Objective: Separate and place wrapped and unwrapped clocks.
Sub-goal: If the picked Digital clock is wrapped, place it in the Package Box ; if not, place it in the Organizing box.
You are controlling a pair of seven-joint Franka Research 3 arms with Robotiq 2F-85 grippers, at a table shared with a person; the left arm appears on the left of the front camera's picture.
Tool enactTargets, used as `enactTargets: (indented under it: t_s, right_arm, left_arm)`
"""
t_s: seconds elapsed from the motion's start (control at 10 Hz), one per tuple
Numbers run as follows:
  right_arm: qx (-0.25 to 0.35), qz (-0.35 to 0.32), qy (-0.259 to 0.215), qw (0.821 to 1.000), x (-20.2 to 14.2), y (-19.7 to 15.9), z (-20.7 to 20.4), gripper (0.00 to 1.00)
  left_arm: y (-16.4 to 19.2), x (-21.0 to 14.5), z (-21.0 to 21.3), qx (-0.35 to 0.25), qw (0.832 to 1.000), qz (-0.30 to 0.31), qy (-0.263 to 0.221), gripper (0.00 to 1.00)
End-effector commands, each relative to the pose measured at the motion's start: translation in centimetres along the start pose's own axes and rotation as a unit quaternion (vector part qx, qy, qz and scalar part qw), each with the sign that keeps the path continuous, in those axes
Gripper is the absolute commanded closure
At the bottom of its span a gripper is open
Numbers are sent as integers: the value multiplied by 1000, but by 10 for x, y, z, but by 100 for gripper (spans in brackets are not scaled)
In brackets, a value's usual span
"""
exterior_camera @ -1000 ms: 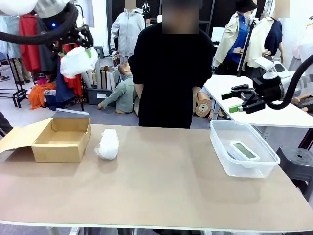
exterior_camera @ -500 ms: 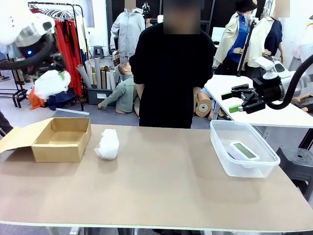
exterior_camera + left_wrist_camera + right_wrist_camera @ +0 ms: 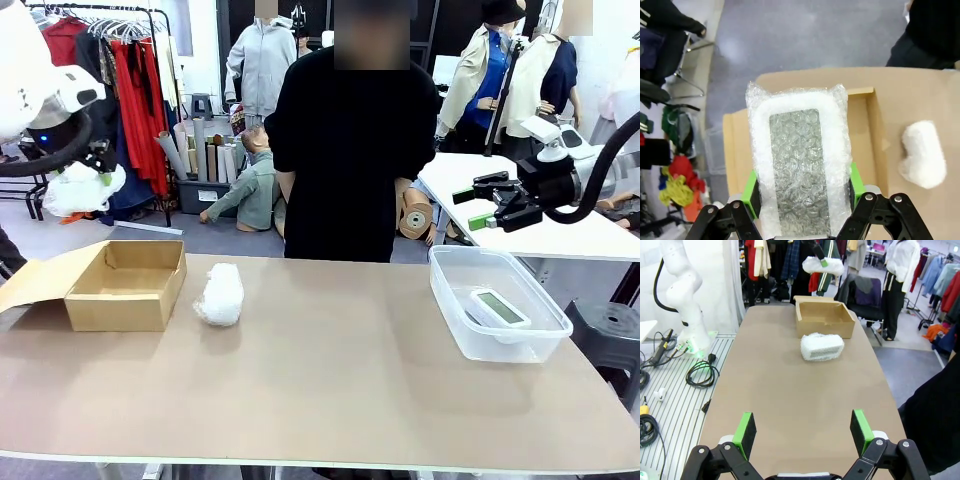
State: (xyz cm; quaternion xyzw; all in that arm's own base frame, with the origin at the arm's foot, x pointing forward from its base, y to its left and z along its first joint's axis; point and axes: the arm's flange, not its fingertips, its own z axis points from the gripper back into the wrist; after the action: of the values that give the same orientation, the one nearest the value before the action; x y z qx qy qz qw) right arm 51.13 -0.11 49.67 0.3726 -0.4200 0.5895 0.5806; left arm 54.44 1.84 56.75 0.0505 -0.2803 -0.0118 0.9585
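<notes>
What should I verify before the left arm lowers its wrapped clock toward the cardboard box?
1. Grip: left gripper is shut on the wrapped clock, a pad on each side: ok.
2. Alignment: in the wrist view the cardboard box lies beyond the clock, but in the front view the gripper is high, near the box's left end: cannot tell.
3. Box open, flap folded out, visible floor bare: ok.
4. Second wrapped bundle lies on the table beside the box, apart from it: ok.
5. Right gripper is open, far off at the right side: ok.
6. Person stands behind the far edge, no hand over the box: ok.
</notes>
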Motion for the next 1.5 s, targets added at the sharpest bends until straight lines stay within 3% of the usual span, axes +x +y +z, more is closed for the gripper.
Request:
enactTargets:
  t_s: [0.0,0.1,0.8,0.9,1.4]
  right_arm:
    - [0,2,-1,1000,2,0,1,0]
    - [0,2,-1,1000,2,0,1,0]
    - [0,2,-1,1000,2,0,1,0]
    - [0,2,-1,1000,2,0,1,0]
    - [0,2,-1,1000,2,0,1,0]
  left_arm:
    - [4,-6,-5,30,999,-32,9,100]
    - [1,-4,-1,11,1000,-8,13,100]
    - [-1,-3,-7,13,1000,-21,11,100]
    - [0,5,-21,-7,998,-25,48,100]
    - [3,9,-97,-28,994,1,108,100]
